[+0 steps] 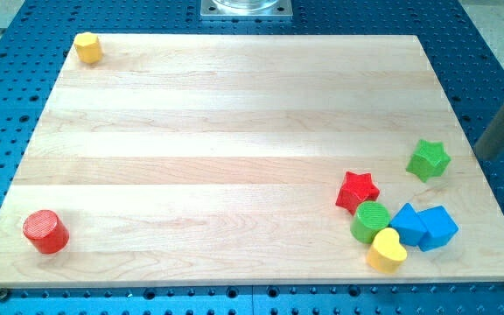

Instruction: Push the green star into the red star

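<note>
The green star [429, 160] lies near the board's right edge. The red star [357, 191] lies a little below and to its left, with a gap between them. My rod comes in from the view's right edge, and my tip [483, 156] is just past the board's right edge, to the right of the green star and not touching it.
A green cylinder [371, 221], two blue blocks [408, 223] [437, 227] and a yellow heart [386, 250] cluster just below the red star. A red cylinder [45, 232] is at the bottom left and a yellow block [87, 46] at the top left. The wooden board [234, 131] rests on a blue perforated table.
</note>
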Tool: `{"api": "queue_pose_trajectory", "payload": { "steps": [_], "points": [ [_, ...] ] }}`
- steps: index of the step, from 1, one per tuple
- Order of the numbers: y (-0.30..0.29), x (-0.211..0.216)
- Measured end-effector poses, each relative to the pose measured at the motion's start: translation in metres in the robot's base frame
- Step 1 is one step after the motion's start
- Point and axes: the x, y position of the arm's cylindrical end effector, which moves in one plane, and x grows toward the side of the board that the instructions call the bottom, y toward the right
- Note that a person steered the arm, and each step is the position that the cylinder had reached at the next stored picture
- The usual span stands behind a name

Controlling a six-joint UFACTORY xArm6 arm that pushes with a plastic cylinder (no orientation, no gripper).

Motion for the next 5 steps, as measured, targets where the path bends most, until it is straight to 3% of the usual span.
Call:
{"api": "queue_pose_trajectory", "payload": {
  "steps": [3, 5],
  "points": [
    [-0.037, -0.010],
    [-0.142, 0.045]
  ]
}}
